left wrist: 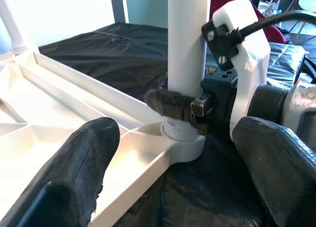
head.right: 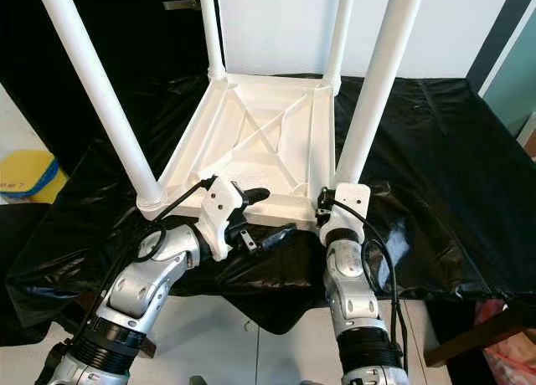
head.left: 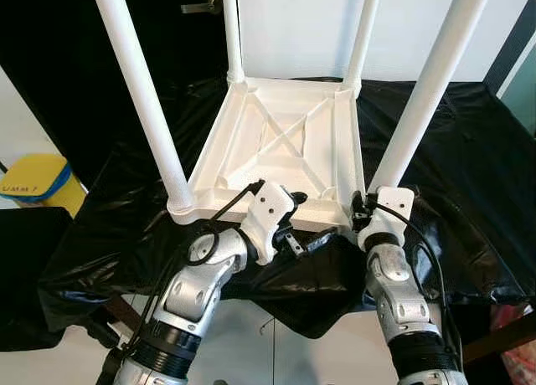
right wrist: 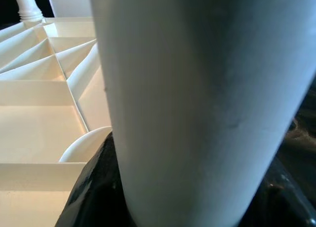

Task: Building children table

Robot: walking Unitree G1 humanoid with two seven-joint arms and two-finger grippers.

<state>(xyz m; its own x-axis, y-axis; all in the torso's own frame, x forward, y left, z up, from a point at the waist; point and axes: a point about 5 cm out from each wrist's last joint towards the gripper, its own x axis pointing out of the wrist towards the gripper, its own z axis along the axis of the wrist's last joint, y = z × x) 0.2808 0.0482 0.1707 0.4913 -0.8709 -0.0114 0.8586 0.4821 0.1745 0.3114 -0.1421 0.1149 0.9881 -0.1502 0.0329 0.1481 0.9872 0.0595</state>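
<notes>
We have the white plastic children's table top (head.left: 289,146) lying upside down, ribbed underside up, on the black plastic sheet (head.left: 452,159) that covers the work table, with four white round legs standing up from its corners. The relation that matters is at the near right corner: the near right white leg (head.left: 427,92) rises with its long axis upright, leaning slightly outward in the head views, and our right gripper (left wrist: 190,108) sits at its very base, just above the corner socket (left wrist: 185,145). In our judgement the next move is a seating or twisting of that leg, so it turns on the axis running straight up from between these fingers. Our right arm is plainly the nearer one; our left gripper (head.left: 289,218) hangs at the middle of the near edge, well short of the leg, its two black fingers (left wrist: 79,163) apart and holding nothing, one above the tray's rim and one outside it. The left wrist view gives what the head views cannot: a black finger of the right gripper wrapped against the leg just over the socket collar, so we read those fingers as clamped on the leg. The right wrist view adds the leg pressed close against that camera, with the ribbed underside (right wrist: 44,89) beyond it.
</notes>
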